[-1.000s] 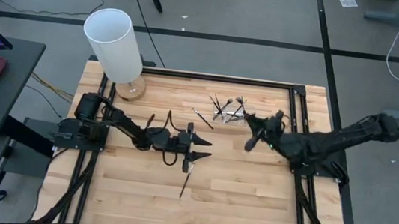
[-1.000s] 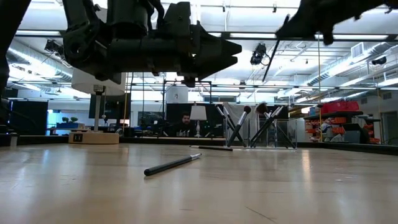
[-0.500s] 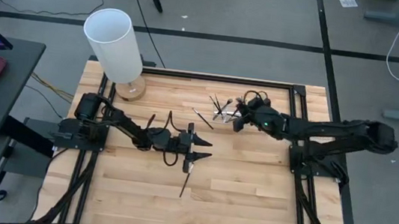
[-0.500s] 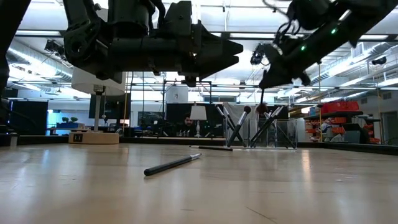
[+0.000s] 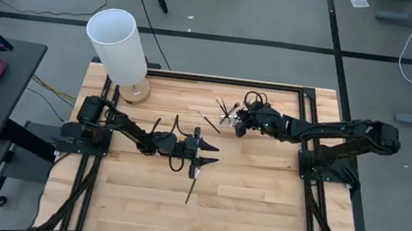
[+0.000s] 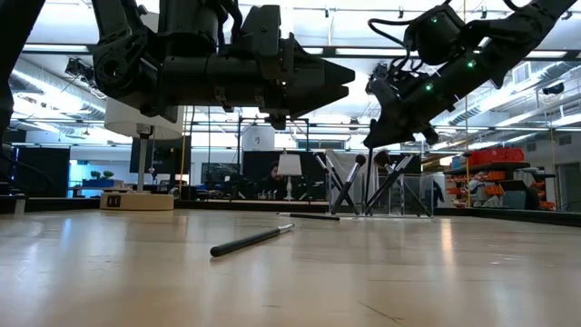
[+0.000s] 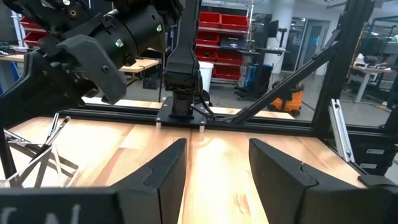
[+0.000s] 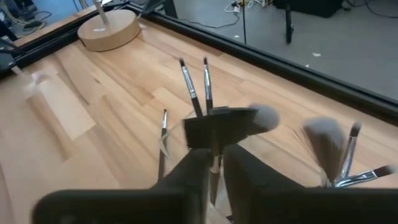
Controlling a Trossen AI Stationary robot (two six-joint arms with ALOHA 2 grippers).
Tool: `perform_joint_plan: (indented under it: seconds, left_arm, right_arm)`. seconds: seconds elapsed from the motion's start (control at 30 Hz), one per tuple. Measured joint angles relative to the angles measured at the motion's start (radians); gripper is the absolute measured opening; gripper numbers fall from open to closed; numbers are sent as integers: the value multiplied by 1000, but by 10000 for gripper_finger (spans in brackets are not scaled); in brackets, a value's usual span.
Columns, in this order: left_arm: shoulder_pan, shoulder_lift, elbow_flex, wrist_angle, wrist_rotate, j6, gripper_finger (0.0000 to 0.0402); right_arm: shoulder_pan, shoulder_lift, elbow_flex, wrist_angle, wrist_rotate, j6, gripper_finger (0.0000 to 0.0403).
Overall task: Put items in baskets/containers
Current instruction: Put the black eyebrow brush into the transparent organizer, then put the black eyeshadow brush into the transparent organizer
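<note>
Right gripper point(image 5: 241, 124) upper centre, narrowly parted around brush point(image 8: 214, 163), handle upright, directly over clear holder point(image 5: 230, 118). Left gripper point(image 5: 208, 152) half-open, empty, mid-table.

The table point(image 5: 250, 206) is pale blond wood with a striped plank grain, edged by a black frame point(image 5: 195, 75). Both arms are matte black. At upper left of the high view stands a plain white cylinder point(image 5: 117, 45) on a tan wooden base point(image 5: 137, 92). The brushes point(image 8: 193, 93) have black handles, silver ferrules and grey-white bristle tips. Red bins point(image 7: 219, 22) line the background shelves.
</note>
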Motion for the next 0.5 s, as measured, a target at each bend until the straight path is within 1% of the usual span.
perform_joint_plan:
  seconds: [0.1,0.27,0.4,0.5]
  left_arm:
    - [0,0,0,0,0,0,177]
    - [0,0,0,0,0,0,177]
    - [0,0,0,0,0,0,177]
    - [0,0,0,0,0,0,177]
  right_arm:
    - [0,-4,0,-1,-1,-16,80]
    - [-20,-40,0,-63,0,-23,155]
    - [-32,-128,0,-132,6,-23,205]
    - [-27,-219,0,-163,5,-22,221]
